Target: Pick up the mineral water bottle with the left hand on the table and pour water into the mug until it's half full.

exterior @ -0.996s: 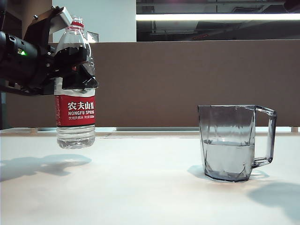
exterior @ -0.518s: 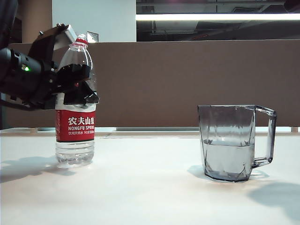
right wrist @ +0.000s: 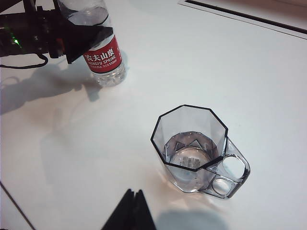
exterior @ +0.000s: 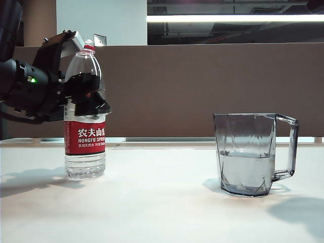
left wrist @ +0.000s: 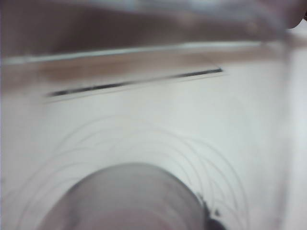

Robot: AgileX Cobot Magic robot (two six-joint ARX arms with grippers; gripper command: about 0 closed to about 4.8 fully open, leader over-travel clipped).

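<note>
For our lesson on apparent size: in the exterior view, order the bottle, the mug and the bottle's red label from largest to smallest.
1. Bottle, the tallest; the left tool hides part of it.
2. Mug, wider but shorter.
3. Label.

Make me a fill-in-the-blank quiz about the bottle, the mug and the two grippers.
1. The bottle stands upright on the ___.
2. The left gripper sits around the bottle just above its ___ label.
3. The mug, apart from the bottle, holds ___.
4. The right gripper hangs nearer the ___ than the bottle.

Missing words: table; red; water; mug.
</note>
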